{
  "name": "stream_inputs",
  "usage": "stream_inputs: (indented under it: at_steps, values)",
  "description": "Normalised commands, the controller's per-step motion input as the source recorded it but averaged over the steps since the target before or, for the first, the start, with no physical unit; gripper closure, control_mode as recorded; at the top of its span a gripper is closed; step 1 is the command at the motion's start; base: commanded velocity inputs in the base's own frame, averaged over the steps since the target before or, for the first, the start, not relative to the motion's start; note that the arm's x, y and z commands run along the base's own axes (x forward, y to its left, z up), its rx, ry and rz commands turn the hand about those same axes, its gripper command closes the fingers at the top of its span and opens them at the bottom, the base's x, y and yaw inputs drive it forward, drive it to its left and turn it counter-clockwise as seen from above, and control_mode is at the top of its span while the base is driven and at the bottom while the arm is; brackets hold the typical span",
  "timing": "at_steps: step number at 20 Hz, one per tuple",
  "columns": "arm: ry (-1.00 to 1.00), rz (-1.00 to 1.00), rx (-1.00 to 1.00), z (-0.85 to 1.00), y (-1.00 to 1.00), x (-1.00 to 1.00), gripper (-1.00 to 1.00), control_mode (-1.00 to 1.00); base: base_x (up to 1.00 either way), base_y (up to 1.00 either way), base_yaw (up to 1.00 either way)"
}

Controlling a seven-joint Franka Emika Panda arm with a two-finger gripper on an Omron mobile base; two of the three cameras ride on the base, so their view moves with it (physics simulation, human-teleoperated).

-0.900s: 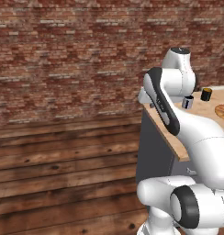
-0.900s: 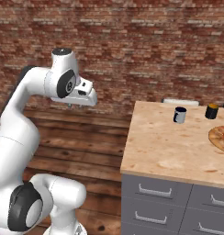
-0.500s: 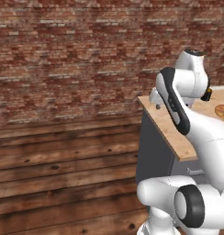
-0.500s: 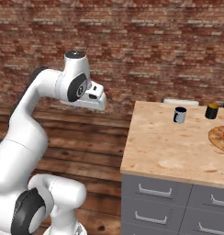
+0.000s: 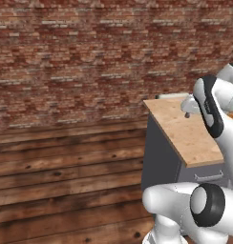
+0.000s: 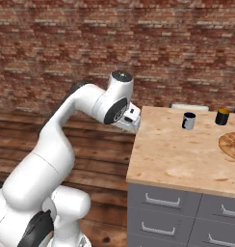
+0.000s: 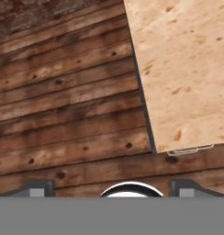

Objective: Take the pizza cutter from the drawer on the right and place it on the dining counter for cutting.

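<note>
I see my gripper (image 7: 111,186) with its fingers spread wide and nothing between them, hanging above the wooden floor (image 7: 63,114) just off the corner of the dining counter (image 7: 187,69). I cannot make out the pizza cutter anywhere on that counter.

Red-brown brick wall (image 5: 80,57) behind gripper. Dark wood plank floor (image 7: 68,110) directly below gripper, running to the wall. Even, flat lighting. Grey drawer fronts (image 6: 163,212) with silver handles, lower right of gripper.
</note>
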Motion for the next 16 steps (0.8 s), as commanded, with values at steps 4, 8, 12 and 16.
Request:
stream_inputs:
  at_steps: [4,8,12,16]
  values:
    - [0.00,-0.13,0.20,-0.28,-0.95,0.00,-1.00,-1.00,0.00,0.00,0.00]
    - [0.00,-0.15,0.23,-0.29,-0.96,0.00,-1.00,-1.00,0.00,0.00,0.00]
    - [-0.02,-0.21,0.25,-0.29,-0.88,0.00,-1.00,-1.00,0.00,0.00,0.00]
    - [-0.04,-0.23,0.26,-0.27,-0.82,-0.01,-1.00,-1.00,0.00,0.00,0.00]
